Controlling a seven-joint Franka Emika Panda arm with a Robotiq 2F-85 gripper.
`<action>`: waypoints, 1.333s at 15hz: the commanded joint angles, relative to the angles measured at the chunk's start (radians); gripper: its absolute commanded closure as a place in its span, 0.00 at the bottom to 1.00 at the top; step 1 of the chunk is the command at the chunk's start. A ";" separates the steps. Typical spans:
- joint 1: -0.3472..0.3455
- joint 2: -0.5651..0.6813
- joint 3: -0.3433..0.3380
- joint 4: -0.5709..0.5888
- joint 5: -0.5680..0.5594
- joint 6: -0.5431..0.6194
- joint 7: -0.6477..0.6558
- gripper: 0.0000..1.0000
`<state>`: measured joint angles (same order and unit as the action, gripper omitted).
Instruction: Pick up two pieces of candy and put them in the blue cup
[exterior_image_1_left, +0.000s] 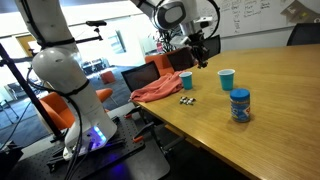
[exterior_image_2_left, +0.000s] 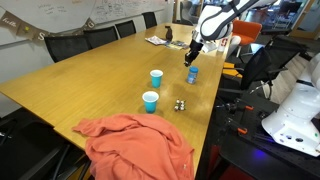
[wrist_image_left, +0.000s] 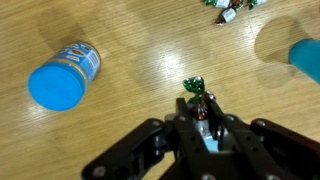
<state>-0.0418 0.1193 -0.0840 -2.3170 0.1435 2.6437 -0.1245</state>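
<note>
A wooden table (exterior_image_1_left: 285, 95) was seen in both exterior views, with an orange cloth (exterior_image_1_left: 155, 90) draped over its edge. Near the blue-lidded jar (wrist_image_left: 60, 80), the gripper (wrist_image_left: 200, 110) was held raised, clenched on one piece of candy (wrist_image_left: 193, 87). A blue cup (wrist_image_left: 305, 60) was seen close by. The other pieces of candy (wrist_image_left: 225, 8) were left on the table.

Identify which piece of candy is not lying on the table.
The green-tipped candy held in the pincer; the other pieces lie loose on the table.

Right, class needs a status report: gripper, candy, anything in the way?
Gripper shut on one candy piece, above the table. Other candies loose near a blue cup. Blue-lidded jar alongside, not blocking.
</note>
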 joint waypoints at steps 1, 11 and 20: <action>-0.025 0.113 0.000 0.171 -0.037 -0.105 0.044 0.94; -0.005 0.433 0.043 0.524 -0.056 -0.140 0.148 0.94; 0.016 0.651 0.075 0.819 -0.029 -0.190 0.245 0.94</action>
<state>-0.0337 0.6943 -0.0024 -1.6205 0.1104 2.5176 0.0807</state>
